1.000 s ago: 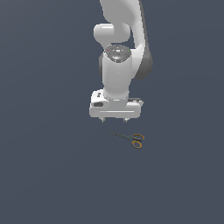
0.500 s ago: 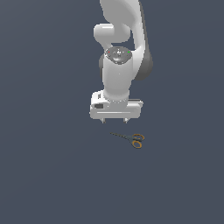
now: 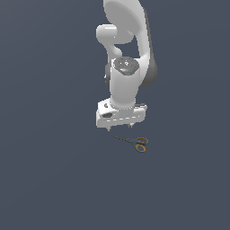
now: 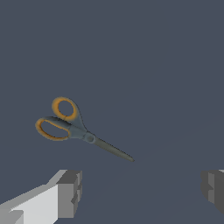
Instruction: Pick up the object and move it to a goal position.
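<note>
Scissors (image 3: 136, 143) lay flat on the dark grey floor (image 3: 49, 170), blades closed and pointing toward the exterior view's left, the two orange-yellow ring handles at the exterior view's right end. Nothing touched them.

The gripper (image 3: 120, 127) hung above the floor on the white arm (image 3: 128, 54), pointing straight down, up and toward the exterior view's left of the scissors. Its fingertips stood clear of the floor and near the blade tip without reaching it.

In the wrist view the jaws were spread wide: one finger (image 4: 69, 193) showed at one edge of the picture and the other finger (image 4: 214, 185) at the opposite edge, with a broad stretch of bare floor between them. They held nothing and touched nothing. The scissors (image 4: 74, 127) lay outside that gap, ahead of the fingers, the thin dark blades slanting toward the space between them and the rings pointing away. The blade tip came nearer the gap than any other part, yet it stayed apart from both fingers.
</note>
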Controlling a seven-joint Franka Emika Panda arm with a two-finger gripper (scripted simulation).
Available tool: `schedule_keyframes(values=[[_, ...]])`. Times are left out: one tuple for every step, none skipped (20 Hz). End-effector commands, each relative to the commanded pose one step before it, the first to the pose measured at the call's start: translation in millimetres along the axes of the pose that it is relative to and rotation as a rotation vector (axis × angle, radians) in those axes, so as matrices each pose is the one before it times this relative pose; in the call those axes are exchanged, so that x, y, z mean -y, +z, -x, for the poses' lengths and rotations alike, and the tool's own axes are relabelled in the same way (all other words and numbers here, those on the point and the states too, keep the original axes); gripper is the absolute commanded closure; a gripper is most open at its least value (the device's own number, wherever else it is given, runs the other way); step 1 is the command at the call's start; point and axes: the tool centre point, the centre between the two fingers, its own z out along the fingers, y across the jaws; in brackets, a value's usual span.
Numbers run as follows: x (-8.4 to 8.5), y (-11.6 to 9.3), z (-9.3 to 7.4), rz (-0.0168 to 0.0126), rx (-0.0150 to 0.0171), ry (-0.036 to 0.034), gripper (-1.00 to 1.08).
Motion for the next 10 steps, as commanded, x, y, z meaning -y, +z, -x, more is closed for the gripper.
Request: schedule_keyframes(values=[[4.86,8.88,0.11,0.00022,0.00476,-0.06784,-0.92],[2.22,3.95,-0.11,-0.00016,0.00192,-0.03081,-0.92],[2.37,4.15,-0.18,-0.00035,0.00195,-0.03255,-0.92],[2.50,4.31,-0.25,-0.00056,0.00193,-0.03393,-0.92],[2.54,4.30,-0.32,-0.00076,0.00182,-0.03405,-0.92],[2.56,4.28,-0.40,-0.00094,0.00169,-0.03405,-0.92],[2.59,4.26,-0.47,-0.00112,0.00156,-0.03405,-0.92],[2.61,4.23,-0.55,-0.00129,0.00141,-0.03404,-0.92],[2.62,4.21,-0.63,-0.00146,0.00126,-0.03403,-0.92],[2.64,4.18,-0.71,-0.00161,0.00109,-0.03403,-0.92]])
